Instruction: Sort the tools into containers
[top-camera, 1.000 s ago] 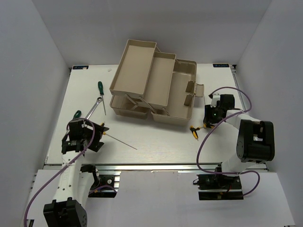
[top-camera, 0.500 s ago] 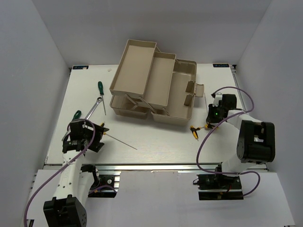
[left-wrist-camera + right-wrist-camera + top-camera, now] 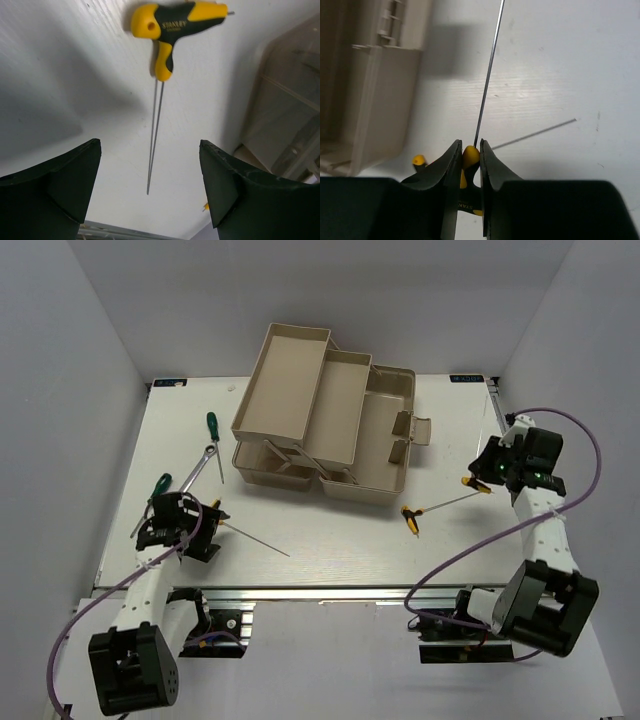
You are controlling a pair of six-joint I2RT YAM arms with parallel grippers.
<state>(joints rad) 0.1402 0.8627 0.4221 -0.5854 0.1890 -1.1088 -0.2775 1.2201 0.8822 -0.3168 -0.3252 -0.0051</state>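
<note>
Beside toolbox (image 3: 370, 100) — right gripper (image 3: 469, 150) (pinching hex key (image 3: 489, 70)).

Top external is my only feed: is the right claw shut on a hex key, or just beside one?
Observer: Shut on it. The right wrist view shows the right claw pinching the yellow handle of a hex key, with the shaft pointing straight ahead.
Operator: And the left claw?
Observer: The left wrist view shows the left claw open, straddling the shaft of a second hex key with a gap on each side.
</note>
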